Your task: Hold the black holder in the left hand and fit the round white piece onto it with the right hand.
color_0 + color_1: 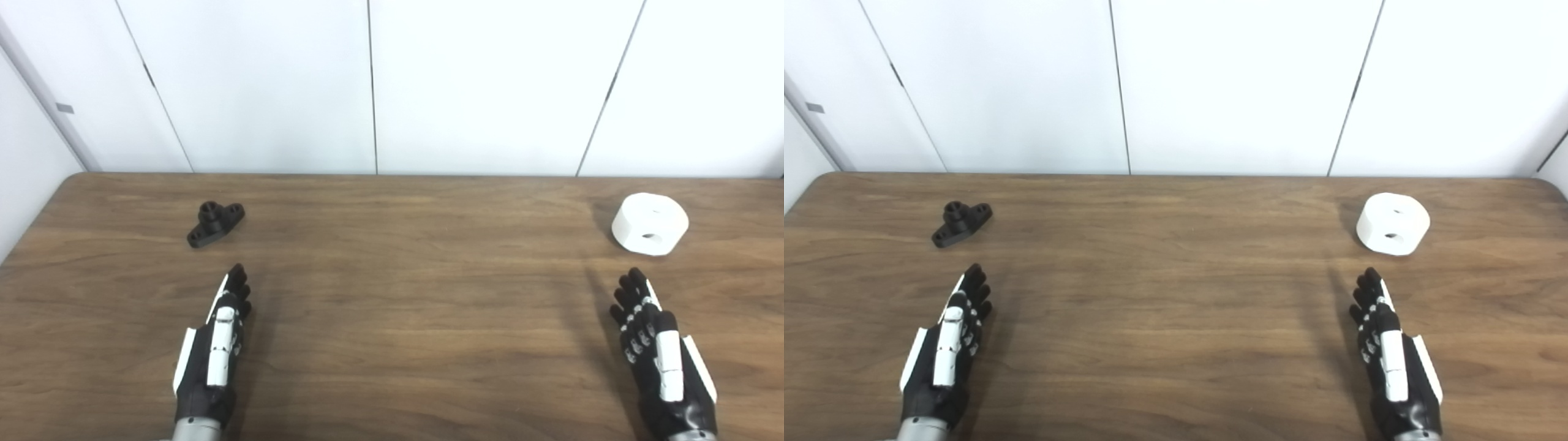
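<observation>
Left hand [215, 349]: empty, fingers straight, side by side | Right hand [658, 352]: same | Black holder [215, 223]: on table [392, 318], beyond left hand | Round white piece [650, 223]: beyond right hand

Both forearms are cut off by the bottom edge just behind the wrists. The palm of the left hand [211, 355] and the palm of the right hand [664, 361] face inward, hidden behind the edge-on fingers. The far side of the round white piece [650, 223] beyond the right fingertips is hidden.
</observation>
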